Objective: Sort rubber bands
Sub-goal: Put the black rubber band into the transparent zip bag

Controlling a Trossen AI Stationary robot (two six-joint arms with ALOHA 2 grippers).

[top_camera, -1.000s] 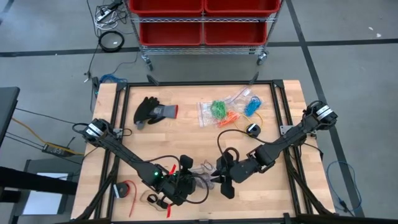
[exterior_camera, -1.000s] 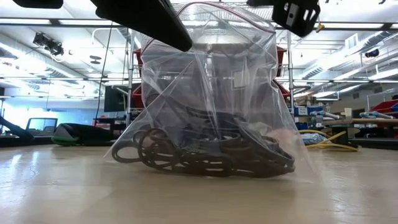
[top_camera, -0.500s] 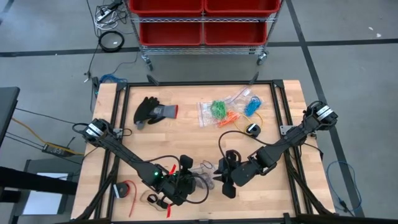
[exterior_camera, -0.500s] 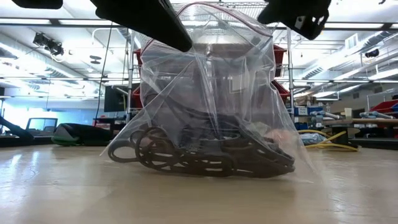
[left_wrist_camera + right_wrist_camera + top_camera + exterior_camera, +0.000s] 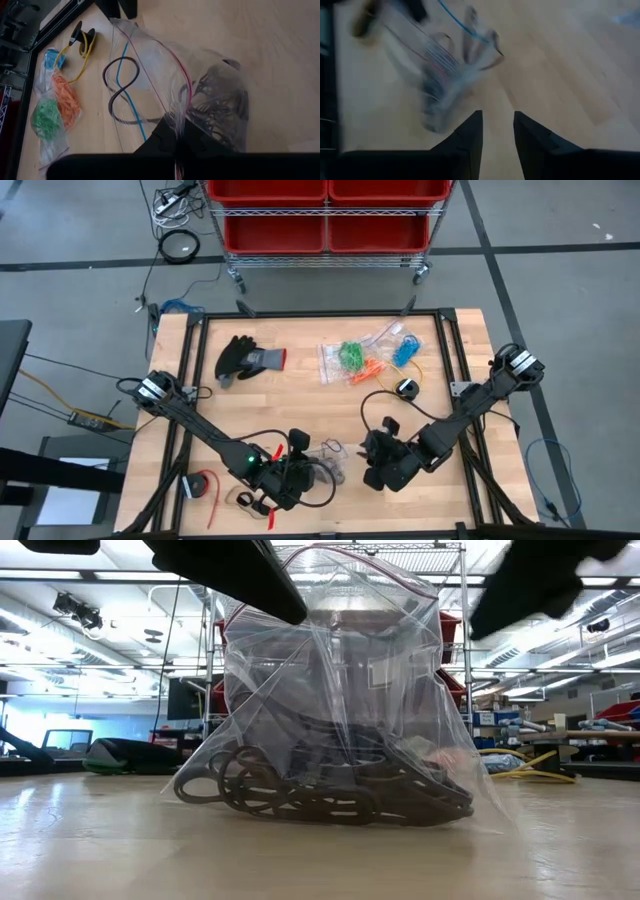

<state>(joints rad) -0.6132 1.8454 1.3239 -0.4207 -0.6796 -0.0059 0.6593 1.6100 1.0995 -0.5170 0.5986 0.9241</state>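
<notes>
Clamped on the rim of a clear plastic zip bag [image 5: 322,463], the left gripper [image 5: 297,470] is seen from above; the right gripper [image 5: 376,472] is parted, empty, just beside. Low down, black rubber bands [image 5: 330,790] are shown inside. Orange and green rubber bands [image 5: 52,110] are bagged side by side.

glossy clear plastic bag [image 5: 340,690], matt wooden table [image 5: 300,395]
</notes>
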